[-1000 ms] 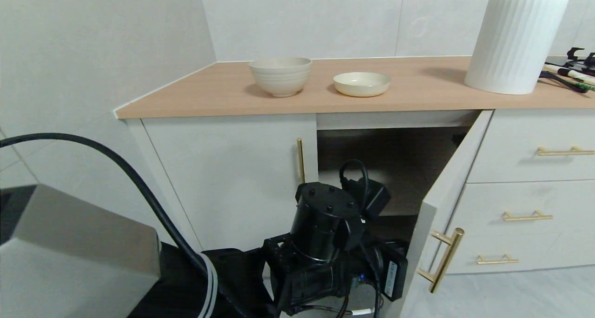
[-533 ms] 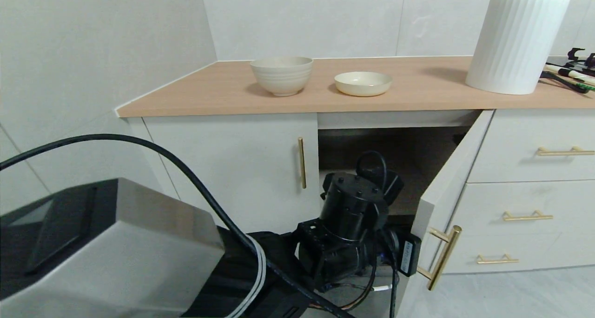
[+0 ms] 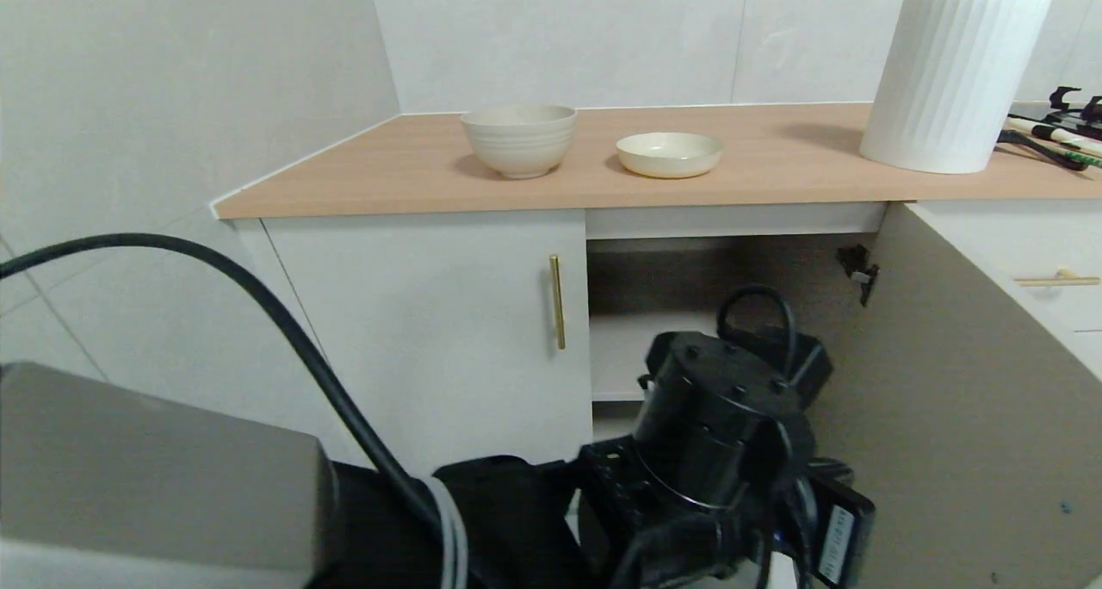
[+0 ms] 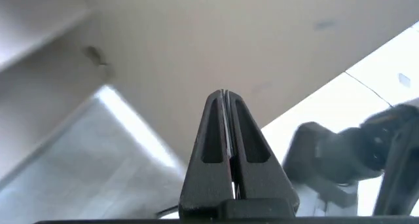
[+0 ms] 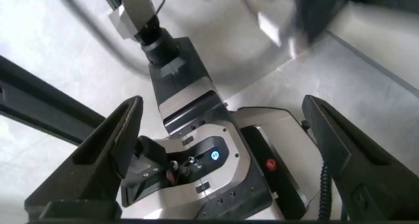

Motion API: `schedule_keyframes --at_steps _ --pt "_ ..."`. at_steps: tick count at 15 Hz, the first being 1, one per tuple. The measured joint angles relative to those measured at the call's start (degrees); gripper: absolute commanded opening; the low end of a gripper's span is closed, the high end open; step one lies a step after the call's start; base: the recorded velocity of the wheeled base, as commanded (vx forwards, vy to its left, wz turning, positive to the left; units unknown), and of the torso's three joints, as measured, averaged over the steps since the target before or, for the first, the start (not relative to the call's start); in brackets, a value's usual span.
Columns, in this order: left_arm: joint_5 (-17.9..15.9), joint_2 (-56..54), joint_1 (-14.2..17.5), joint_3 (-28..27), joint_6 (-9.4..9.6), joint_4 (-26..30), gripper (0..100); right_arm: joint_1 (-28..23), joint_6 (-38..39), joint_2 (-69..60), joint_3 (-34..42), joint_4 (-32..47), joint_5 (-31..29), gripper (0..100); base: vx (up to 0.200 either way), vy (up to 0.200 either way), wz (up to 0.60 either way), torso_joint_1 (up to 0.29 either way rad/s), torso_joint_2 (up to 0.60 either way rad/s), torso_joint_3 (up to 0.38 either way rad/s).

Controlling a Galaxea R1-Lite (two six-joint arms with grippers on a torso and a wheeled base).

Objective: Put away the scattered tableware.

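Note:
A beige ribbed bowl (image 3: 518, 139) and a shallow cream dish (image 3: 669, 154) stand side by side on the wooden countertop (image 3: 396, 180). Below them the cabinet's right door (image 3: 947, 382) is swung wide, baring the shelf (image 3: 637, 348) inside. My left arm's wrist (image 3: 719, 421) hangs low in front of that opening, beside the door's inner face. In the left wrist view my left gripper (image 4: 223, 99) is shut with nothing in it, close to the beige door panel (image 4: 196, 34). My right gripper (image 5: 226, 129) is open and holds nothing, away from the tableware.
A tall white ribbed cylinder (image 3: 954, 81) stands at the counter's right, with several utensils (image 3: 1055, 134) beyond it. The left cabinet door (image 3: 430, 331) is closed, its gold handle (image 3: 558, 300) beside the opening. Drawers with a gold handle (image 3: 1055, 279) lie behind the open door.
The right cabinet door has swung from partly open to wide open. My left arm's wrist has moved right and nearer the camera, following the door. Bowl and dish have not moved.

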Motion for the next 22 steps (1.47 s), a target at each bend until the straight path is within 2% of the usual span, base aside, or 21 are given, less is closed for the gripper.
schedule_keyframes --at_steps 2,3,6,10,12,13,14,16,20,22 --pt "0.2 -5.1 6.2 5.1 0.13 0.0 0 -0.1 0.1 1.3 -0.8 0.0 -1.2 100 0.000 0.000 0.00 0.000 0.00 0.000" --pt "0.2 -8.0 9.6 8.0 0.99 0.0 0 -0.1 0.1 2.6 -1.8 0.0 -2.8 100 0.000 0.000 0.00 0.000 0.00 0.000" --pt "0.2 -18.4 20.5 17.4 5.08 0.0 0 -1.9 0.0 11.1 -7.9 0.1 -8.4 100 0.000 0.000 0.00 0.000 0.00 0.000" --pt "0.2 -32.1 29.4 28.0 6.49 0.1 0 -10.3 -3.8 24.9 -21.7 1.6 -15.5 100 0.000 0.000 0.00 0.000 0.00 0.000" --pt "0.1 -37.8 33.5 30.9 7.30 0.9 0 -13.4 -7.1 29.5 -28.6 5.9 -23.1 100 0.000 0.000 0.00 0.000 0.00 0.000" --pt "0.1 -40.0 35.9 31.5 9.44 3.0 0 -13.8 -7.8 31.2 -30.7 7.3 -28.3 100 0.000 0.000 0.00 0.000 0.00 0.000" --pt "0.2 -41.4 37.6 31.6 11.11 5.5 100 -13.3 -8.0 32.2 -31.6 8.1 -32.4 100 0.000 0.000 0.00 0.000 0.00 0.000" --pt "0.2 -43.4 39.5 31.1 12.45 8.6 100 -12.5 -8.0 32.6 -32.7 12.0 -34.3 100 0.000 0.000 0.00 0.000 0.00 0.000" --pt "0.2 -45.4 41.4 28.4 12.67 13.1 100 -11.1 -8.2 31.8 -32.8 15.2 -34.2 100 0.000 0.000 0.00 0.000 0.00 0.000" --pt "0.2 -46.2 41.7 25.8 12.48 19.5 100 -10.9 -8.3 31.4 -32.6 15.1 -34.2 100 0.000 0.000 0.00 0.000 0.00 0.000"
